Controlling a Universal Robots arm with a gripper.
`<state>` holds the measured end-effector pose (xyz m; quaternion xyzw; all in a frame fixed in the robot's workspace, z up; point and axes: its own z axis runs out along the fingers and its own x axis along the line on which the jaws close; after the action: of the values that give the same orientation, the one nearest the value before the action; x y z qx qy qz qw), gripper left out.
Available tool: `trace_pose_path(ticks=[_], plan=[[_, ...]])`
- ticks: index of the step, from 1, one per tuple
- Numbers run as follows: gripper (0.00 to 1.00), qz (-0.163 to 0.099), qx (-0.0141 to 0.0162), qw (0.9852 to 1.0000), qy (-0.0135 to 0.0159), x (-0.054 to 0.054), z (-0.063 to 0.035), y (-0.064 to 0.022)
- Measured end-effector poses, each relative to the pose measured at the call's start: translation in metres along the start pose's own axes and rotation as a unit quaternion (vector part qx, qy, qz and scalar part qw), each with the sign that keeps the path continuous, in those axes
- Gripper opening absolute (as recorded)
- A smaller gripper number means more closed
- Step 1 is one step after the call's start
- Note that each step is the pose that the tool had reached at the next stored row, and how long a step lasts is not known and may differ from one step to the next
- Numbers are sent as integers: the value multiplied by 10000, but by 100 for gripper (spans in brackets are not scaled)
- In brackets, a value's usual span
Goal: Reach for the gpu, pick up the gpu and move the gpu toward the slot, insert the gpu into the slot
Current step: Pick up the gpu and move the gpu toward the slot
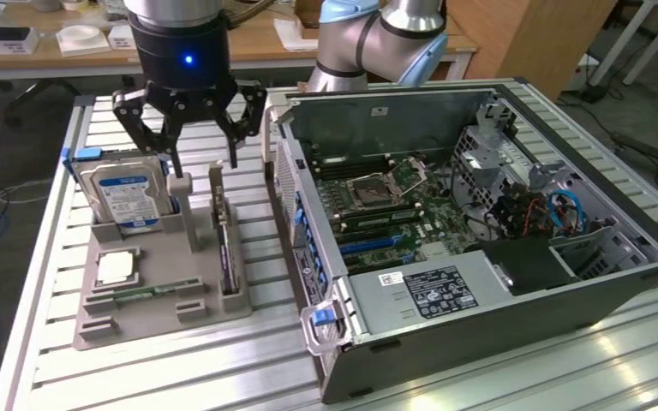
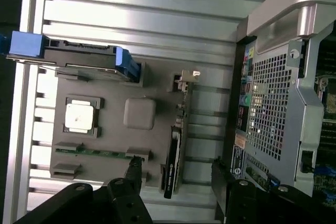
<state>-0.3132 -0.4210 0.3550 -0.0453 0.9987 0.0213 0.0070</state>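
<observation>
A black pincer [image 1: 205, 161] hangs in the upper left of the exterior view, its two fingers spread wide and holding nothing. Just below it in the frame, apart from the fingertips, the gpu [image 1: 226, 257] stands on edge in a grey holder [image 1: 146, 321]. A blue-labelled hard drive [image 1: 123, 197] stands left of the card. An open computer case [image 1: 455, 330] occupies the centre and right.

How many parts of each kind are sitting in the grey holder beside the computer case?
Hard drive: 1
Processor chip: 1
Memory stick: 1
Graphics card: 1
Total: 4
</observation>
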Motion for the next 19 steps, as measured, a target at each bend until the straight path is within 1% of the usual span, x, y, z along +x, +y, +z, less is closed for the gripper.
trace_pose_path(ticks=[7, 19], plan=[[65, 53, 1, 10000, -1, 2, 127, -6], [65, 57, 2, 10000, -2, 6, 345, -15]])
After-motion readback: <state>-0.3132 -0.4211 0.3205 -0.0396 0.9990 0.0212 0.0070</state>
